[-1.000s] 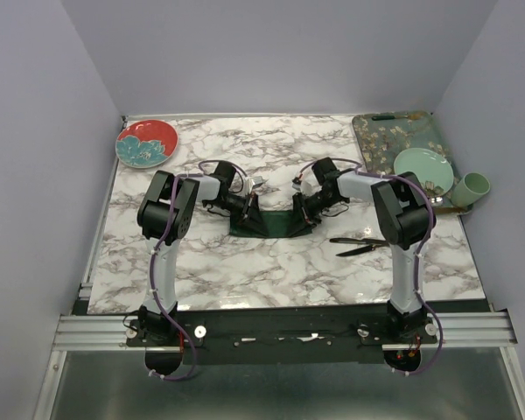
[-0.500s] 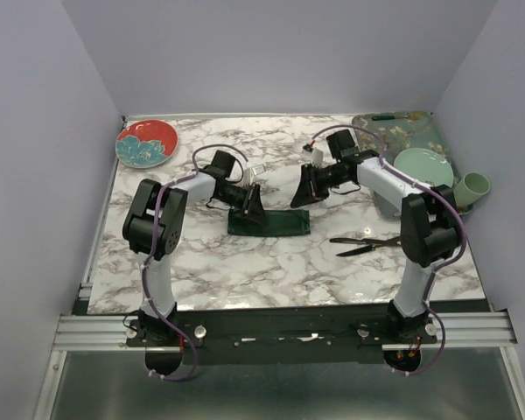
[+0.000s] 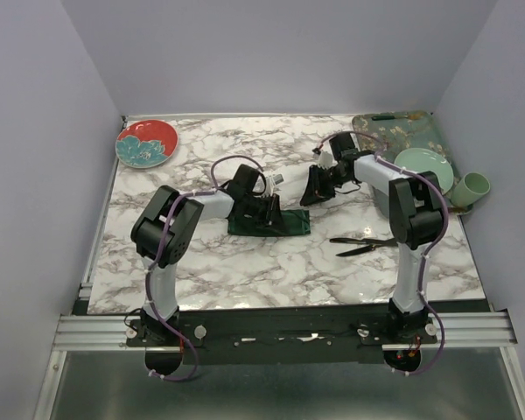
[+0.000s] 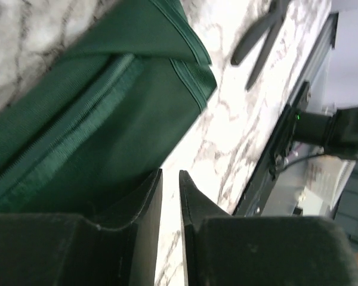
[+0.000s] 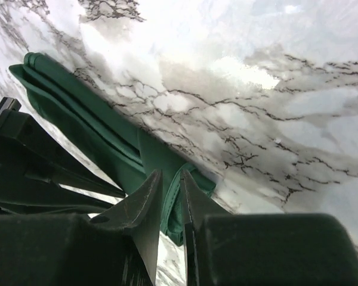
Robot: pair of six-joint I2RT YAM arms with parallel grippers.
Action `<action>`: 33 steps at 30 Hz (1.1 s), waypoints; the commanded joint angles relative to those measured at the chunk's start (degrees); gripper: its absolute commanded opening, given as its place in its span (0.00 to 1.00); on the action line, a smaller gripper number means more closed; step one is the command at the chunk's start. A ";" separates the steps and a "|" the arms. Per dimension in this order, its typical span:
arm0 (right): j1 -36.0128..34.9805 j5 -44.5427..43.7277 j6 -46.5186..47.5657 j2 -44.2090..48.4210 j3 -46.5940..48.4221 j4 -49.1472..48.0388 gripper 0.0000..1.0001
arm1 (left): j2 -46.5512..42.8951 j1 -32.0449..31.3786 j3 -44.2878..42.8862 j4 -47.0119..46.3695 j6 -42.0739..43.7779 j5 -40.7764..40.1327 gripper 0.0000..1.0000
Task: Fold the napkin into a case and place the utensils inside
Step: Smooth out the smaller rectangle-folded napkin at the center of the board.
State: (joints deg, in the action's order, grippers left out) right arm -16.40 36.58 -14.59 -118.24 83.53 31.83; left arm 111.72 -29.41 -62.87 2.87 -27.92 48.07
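**Cloth folded to a sleeve, cutlery not yet in**

The napkin lies near the middle of the table as a long narrow dark green strip, its length running toward the left and right edges. The left wrist view shows layers stacked along a hemmed edge with a neat squared corner, so the case looks largely formed. Whether one end is open enough to take anything, I cannot tell.

The left gripper is low over the middle of the strip. Its fingers are drawn almost together with only a slit between them and nothing in it, their tips just over the cloth's near edge. The right gripper is lifted clear, toward the far edge from the strip's right end. Its fingers are likewise nearly pressed together and empty, with the cloth well below them in its own view.

The utensils lie side by side on bare marble, to the right of the case and closer to the near edge, apart from the cloth and from both claws.

By my reading the folding half is done or close to it, perhaps lacking a final press or straightening. The second half is all to come: each black piece has to be picked up and slid into the sleeve
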 commanded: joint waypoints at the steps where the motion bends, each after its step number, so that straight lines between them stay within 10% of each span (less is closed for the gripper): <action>1: -0.12 -1.42 -0.35 -2.26 0.50 -2.30 0.25 | 2.18 -1.26 0.12 -8.67 -6.96 -6.94 0.24; 33: -0.56 0.77 3.52 6.43 -3.99 -0.90 0.29 | 10.01 -0.03 -0.41 -12.19 -13.92 -8.61 0.20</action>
State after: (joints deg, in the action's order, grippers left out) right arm -16.51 36.38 -12.36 -117.23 79.96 29.12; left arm 119.17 -30.02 -64.97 -11.35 -43.20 43.24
